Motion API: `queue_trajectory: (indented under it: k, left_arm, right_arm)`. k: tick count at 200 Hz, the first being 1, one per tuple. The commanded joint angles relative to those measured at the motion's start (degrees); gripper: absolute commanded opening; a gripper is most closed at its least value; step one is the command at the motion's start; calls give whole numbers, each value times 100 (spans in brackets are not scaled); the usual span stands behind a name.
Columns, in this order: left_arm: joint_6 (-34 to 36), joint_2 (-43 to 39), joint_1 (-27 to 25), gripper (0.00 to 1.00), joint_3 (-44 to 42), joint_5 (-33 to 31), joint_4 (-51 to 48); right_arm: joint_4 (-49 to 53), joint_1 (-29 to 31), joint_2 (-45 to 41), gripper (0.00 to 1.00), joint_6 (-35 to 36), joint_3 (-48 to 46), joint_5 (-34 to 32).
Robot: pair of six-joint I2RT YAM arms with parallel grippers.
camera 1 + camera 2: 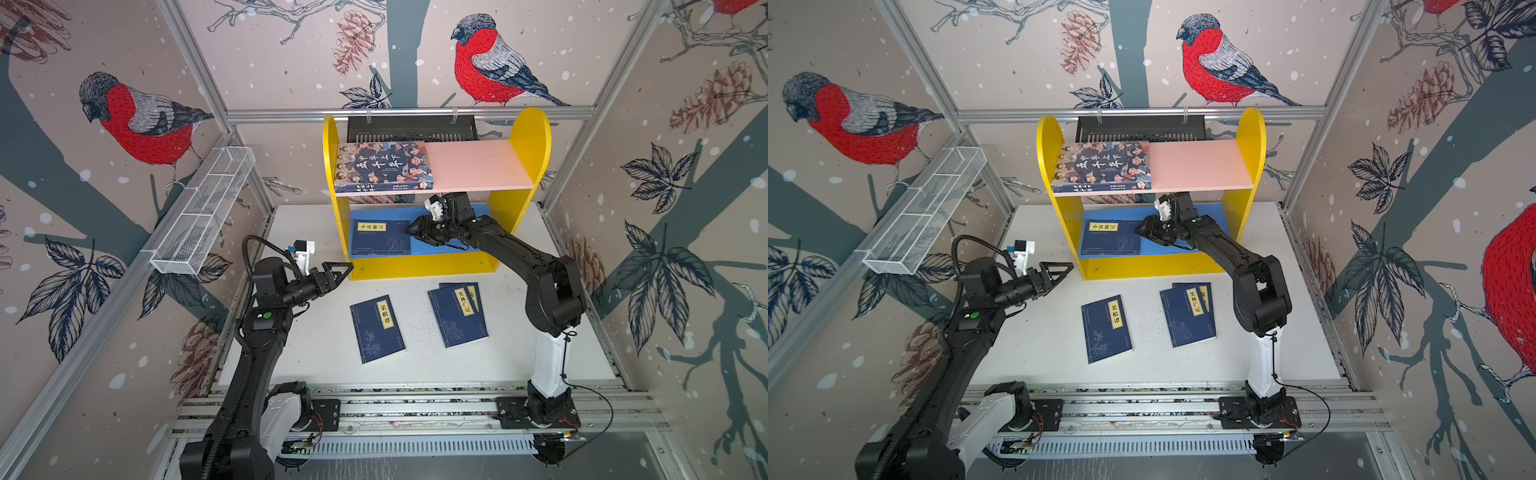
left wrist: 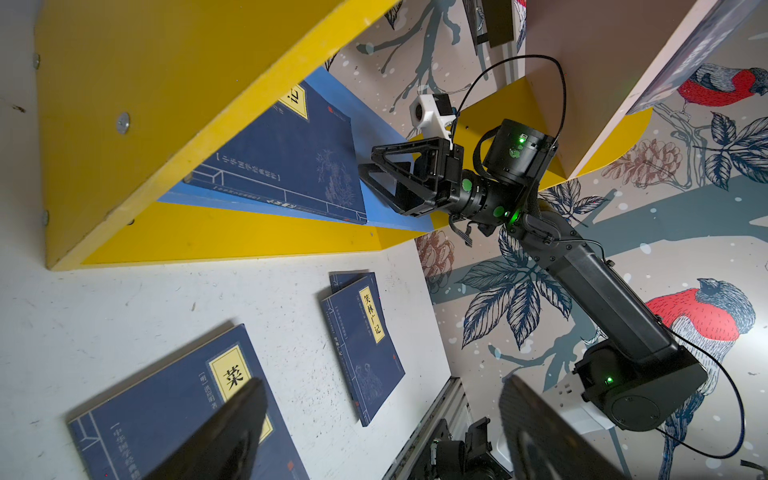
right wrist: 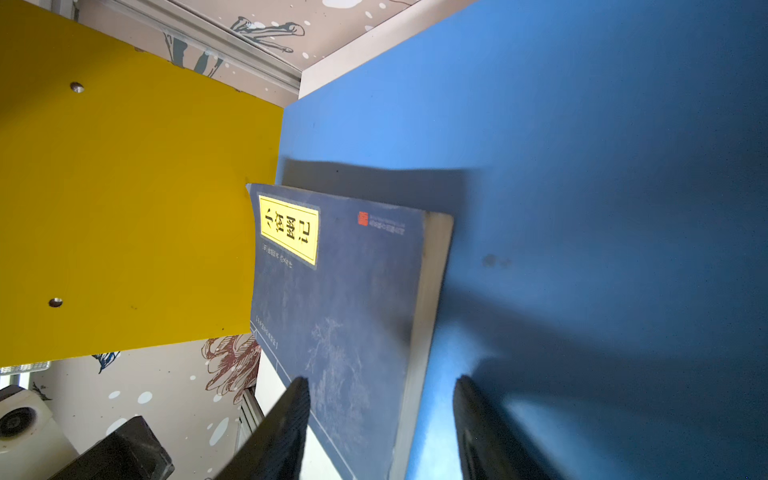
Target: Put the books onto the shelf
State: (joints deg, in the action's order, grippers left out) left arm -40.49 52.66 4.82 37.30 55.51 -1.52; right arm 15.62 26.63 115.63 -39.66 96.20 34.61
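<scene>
My left arm [image 1: 257, 353] and right arm [image 1: 519, 253] are black, with a white shell [image 1: 548, 365] near each base and green lights [image 2: 513, 215] at the joints. The left claw [image 1: 347, 272] and right claw [image 1: 411, 230] have hollow triangular black fingers [image 2: 232, 428] under a white camera block [image 1: 303, 249]. I see ribbed conduit [image 1: 245, 266] on the left and thin black wire [image 1: 611, 409] on the right.

On the tabletop [image 1: 316, 340] at three o'clock, the top navy book [image 1: 455, 318] hides most of the navy book beneath [image 1: 476, 291]. In its wrist view my right pincer [image 3: 381, 380] is cut off, blurred.
</scene>
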Motion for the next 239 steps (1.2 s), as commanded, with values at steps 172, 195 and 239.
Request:
queue_trajectory:
  k: [172, 195, 239]
  left_arm:
    - [50, -52, 10, 89, -47, 58, 225]
    - [96, -55, 11, 89, -26, -39, 127]
    - [429, -59, 12, 90, 28, -1147, -889]
  right_arm:
    - [170, 185, 507, 56, 2, 522, 130]
    - [180, 168, 418, 57, -22, 473, -17]
    - [-121, 103, -418, 58, -183, -290, -408]
